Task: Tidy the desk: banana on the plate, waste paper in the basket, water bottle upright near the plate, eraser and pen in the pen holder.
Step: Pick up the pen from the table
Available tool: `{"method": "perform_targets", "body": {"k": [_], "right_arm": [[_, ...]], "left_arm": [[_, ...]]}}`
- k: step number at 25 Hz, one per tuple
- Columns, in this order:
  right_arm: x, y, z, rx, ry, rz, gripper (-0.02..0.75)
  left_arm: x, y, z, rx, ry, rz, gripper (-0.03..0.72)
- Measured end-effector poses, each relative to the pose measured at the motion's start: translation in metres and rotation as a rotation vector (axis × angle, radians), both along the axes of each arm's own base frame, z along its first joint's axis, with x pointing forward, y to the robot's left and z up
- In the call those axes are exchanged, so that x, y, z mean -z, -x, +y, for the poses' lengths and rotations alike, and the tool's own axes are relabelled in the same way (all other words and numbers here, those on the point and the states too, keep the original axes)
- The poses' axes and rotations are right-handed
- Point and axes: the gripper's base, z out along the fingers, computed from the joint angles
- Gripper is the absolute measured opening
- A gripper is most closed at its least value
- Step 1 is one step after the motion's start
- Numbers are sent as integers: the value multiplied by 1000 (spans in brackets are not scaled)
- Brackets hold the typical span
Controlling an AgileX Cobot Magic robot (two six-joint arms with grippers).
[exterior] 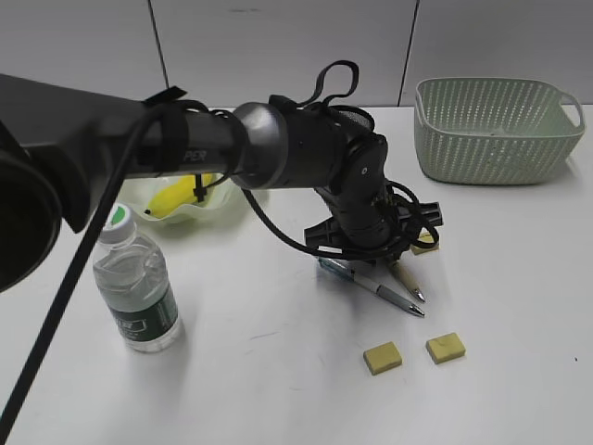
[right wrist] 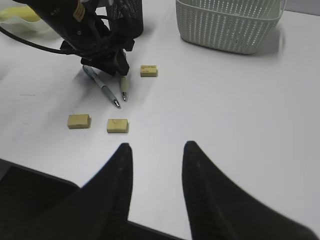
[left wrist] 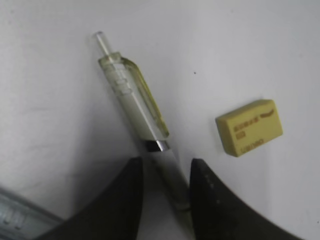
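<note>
Lettering on the eraser (left wrist: 249,126) at your 3 o'clock stays unreadable — left end effector (left wrist: 165,187) straddles the pen (left wrist: 137,97), jaws part-open; right end effector (right wrist: 155,165) open, empty.

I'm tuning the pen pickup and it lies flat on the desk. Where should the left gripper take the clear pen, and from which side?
Take the clear pen across its slim barrel below the clip, from straight above. It lies flat on the desk, so the barrel's two long sides are free, and the left gripper already straddles that stretch with jaws open. The eraser lies apart.
</note>
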Motion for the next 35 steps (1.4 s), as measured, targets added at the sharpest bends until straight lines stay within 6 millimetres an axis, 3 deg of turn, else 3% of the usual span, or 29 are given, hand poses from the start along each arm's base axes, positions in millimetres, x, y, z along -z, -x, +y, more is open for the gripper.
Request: {"method": "perform_targets", "body": {"k": [7, 20, 35], "right_arm": [[0, 0, 0, 0, 0, 0, 276], [0, 0, 0, 0, 0, 0, 270], [0, 0, 0, 0, 1, 0, 241]], "left_arm": [[1, 0, 3, 14, -55, -1, 216], [-1, -1, 3, -50, -44, 6, 210], [-2, 0, 10, -10, -161, -17, 210]]}}
